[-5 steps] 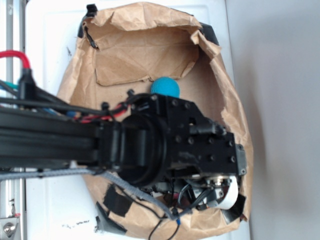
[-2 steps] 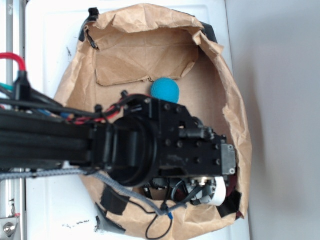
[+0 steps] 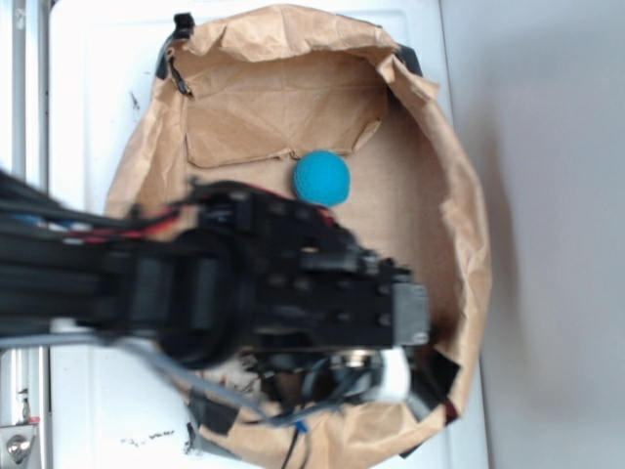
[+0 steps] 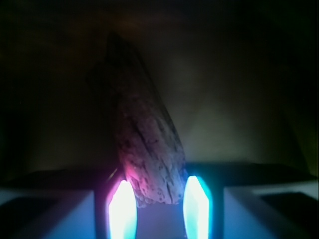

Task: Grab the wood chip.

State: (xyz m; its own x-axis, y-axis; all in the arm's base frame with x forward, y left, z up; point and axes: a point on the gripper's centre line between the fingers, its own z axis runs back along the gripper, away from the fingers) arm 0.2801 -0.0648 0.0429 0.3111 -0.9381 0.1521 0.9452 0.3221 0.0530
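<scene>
In the wrist view the wood chip (image 4: 144, 144), a rough dark-brown bark-like sliver, stands lengthwise between my two glowing fingertips and reaches away from me. My gripper (image 4: 159, 209) is shut on its near end, the pink-lit pad (image 4: 122, 211) on its left side and the blue-lit pad (image 4: 197, 209) on its right. In the exterior view the black arm and wrist (image 3: 293, 293) are motion-blurred over the lower half of the brown paper bin (image 3: 283, 107). They hide the chip and the fingertips there.
A blue ball (image 3: 322, 178) lies on the bin floor just above the arm. Crumpled brown paper walls (image 3: 469, 234) ring the bin, taped with black strips (image 3: 217, 410) at the corners. White tabletop (image 3: 98, 98) lies to the left, a grey wall (image 3: 547, 234) to the right.
The arm has drawn back to the left and slightly down in the picture, now blurred by motion. More of the bin's right side and the whole blue ball are uncovered.
</scene>
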